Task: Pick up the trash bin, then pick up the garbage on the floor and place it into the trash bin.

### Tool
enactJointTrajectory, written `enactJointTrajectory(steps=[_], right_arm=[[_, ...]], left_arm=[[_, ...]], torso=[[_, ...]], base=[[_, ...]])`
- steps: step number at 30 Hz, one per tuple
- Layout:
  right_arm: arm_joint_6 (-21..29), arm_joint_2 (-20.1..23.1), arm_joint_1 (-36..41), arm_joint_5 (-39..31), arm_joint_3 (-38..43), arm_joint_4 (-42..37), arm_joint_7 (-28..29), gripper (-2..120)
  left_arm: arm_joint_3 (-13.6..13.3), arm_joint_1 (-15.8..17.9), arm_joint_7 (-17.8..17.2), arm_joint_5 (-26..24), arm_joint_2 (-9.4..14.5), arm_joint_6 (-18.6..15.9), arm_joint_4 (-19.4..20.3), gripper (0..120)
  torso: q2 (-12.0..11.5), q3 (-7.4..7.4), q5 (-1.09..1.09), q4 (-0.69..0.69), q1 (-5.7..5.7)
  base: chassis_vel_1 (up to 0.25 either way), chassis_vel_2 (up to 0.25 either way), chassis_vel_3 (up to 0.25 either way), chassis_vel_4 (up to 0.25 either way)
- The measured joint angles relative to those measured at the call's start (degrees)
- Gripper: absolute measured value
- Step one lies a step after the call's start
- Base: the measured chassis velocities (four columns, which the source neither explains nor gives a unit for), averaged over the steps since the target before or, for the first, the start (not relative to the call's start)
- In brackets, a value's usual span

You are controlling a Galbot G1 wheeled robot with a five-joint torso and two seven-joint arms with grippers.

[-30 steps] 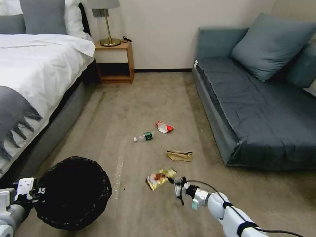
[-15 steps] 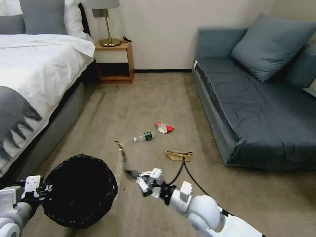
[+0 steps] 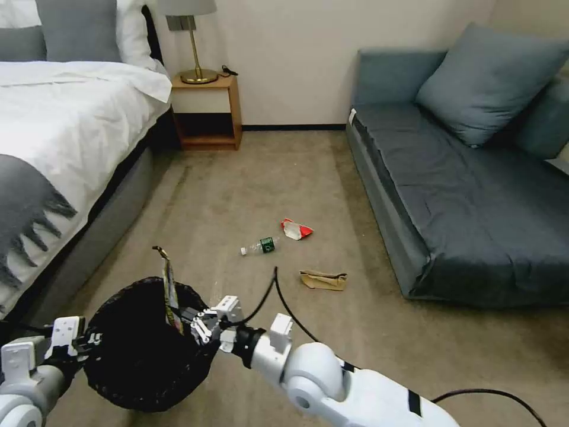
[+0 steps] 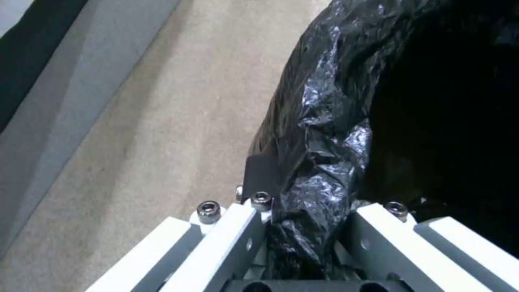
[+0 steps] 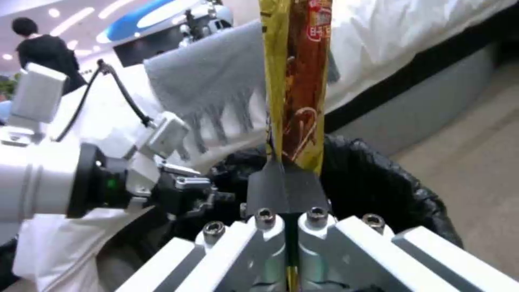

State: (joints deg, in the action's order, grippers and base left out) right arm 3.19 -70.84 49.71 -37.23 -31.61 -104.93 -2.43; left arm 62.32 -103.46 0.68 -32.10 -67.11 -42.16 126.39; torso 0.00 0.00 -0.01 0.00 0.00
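Left gripper (image 3: 89, 343) clamped on rim of round black-bag-lined trash bin (image 3: 139, 356), held off floor. Right gripper (image 3: 188, 320) pinches gold-brown foil snack wrapper (image 3: 170, 290) upright over bin mouth. Farther out on carpet: crumpled brown paper bag (image 3: 323, 280), clear green-label bottle (image 3: 259, 246), red-and-white crushed packet (image 3: 296, 229).

Left gripper (image 4: 303, 227) clamps the trash bin (image 4: 346, 134) rim above carpet (image 4: 162, 134)

Wrapper (image 3: 170, 290) over bin (image 3: 142, 356)
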Motion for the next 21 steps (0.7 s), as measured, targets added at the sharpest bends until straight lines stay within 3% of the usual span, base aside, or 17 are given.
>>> enactJointTrajectory(steps=[2,13,17,21], right_arm=[[0.1,-0.3,0.1,0.4,-0.2,0.3,0.1,0],[-0.2,-0.5,2.8,7.6,0.2,1.3,-0.2,42],[-1.1,0.5,4.5,10.6,2.8,0.0,0.7,55],[-3.5,3.5,9.2,18.6,10.0,-2.7,0.5,74]], left_arm=[[0.0,0.0,0.0,0.0,0.0,0.0,0.0,3],[0.1,0.0,0.0,-0.5,0.0,0.0,0.5,3],[0.5,0.1,-0.1,-0.5,0.1,0.0,0.0,3],[1.0,0.3,-0.2,-1.0,-0.3,0.0,-0.7,3]], torso=[[0.0,0.00,0.00,0.00,0.00],[0.0,0.00,0.01,0.00,0.00],[0.0,0.00,0.01,0.00,0.00],[0.0,0.00,0.02,0.00,0.00]], base=[[0.000,0.000,0.000,0.000],[0.000,0.000,0.000,0.000],[0.000,0.000,0.000,0.000],[0.000,0.000,0.000,0.000]])
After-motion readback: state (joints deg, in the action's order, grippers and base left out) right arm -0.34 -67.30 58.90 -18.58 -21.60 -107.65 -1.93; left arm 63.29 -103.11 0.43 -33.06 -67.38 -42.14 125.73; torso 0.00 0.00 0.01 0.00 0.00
